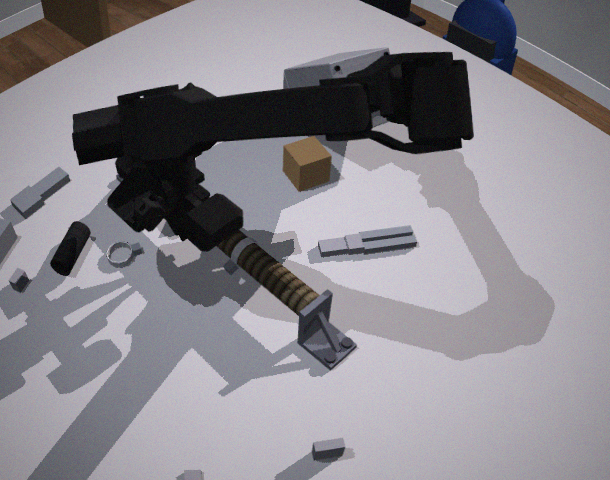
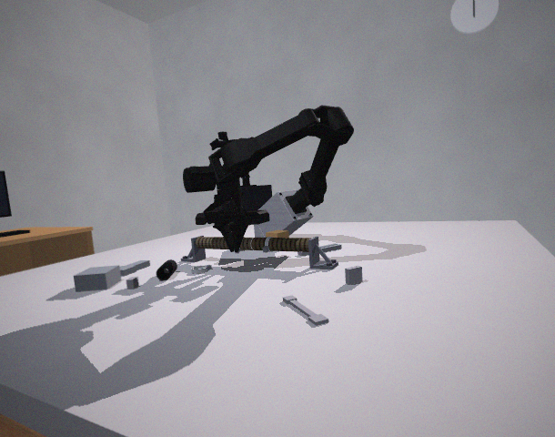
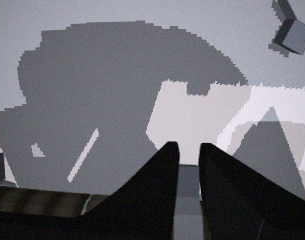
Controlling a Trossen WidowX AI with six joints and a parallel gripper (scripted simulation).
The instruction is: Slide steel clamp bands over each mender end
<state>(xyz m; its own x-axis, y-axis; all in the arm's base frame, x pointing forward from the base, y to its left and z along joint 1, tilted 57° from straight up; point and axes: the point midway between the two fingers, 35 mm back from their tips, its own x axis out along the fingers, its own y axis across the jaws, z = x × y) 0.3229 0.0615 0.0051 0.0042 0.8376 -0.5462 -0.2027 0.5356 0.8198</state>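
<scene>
1. The gripper [image 2: 234, 248] points straight down onto the hose [image 1: 274, 277], its fingers drawn close with only a narrow slot between them — clenched on a clamp band [image 3: 187, 227], a grey strip showing in that slot in the wrist view.
2. The hose is a ribbed brown tube held level above the table [image 1: 450, 387] between two grey brackets. One bracket [image 1: 323, 330] shows in the top view; the exterior view shows both, the second bracket [image 2: 196, 249] at the hose's far-left end.
3. The gripper sits toward the left part of the hose in the exterior view, nearer the second bracket than the other one.
4. A second clamp band [image 1: 236, 251] shows as a pale ring around the hose just beside the gripper body in the top view; in the exterior view it lies to the right of the fingers, near the hose's middle. So two bands are on the hose — one pinched, one free.
5. One loose steel ring [image 1: 120, 253] lies flat on the table, apart from the hose.
6. Also on the table: one tan cube [image 1: 306, 163], one black cylinder [image 1: 69, 247], flat grey stepped bars [image 1: 366, 240], and several small grey blocks, whose full count I cannot tell.
</scene>
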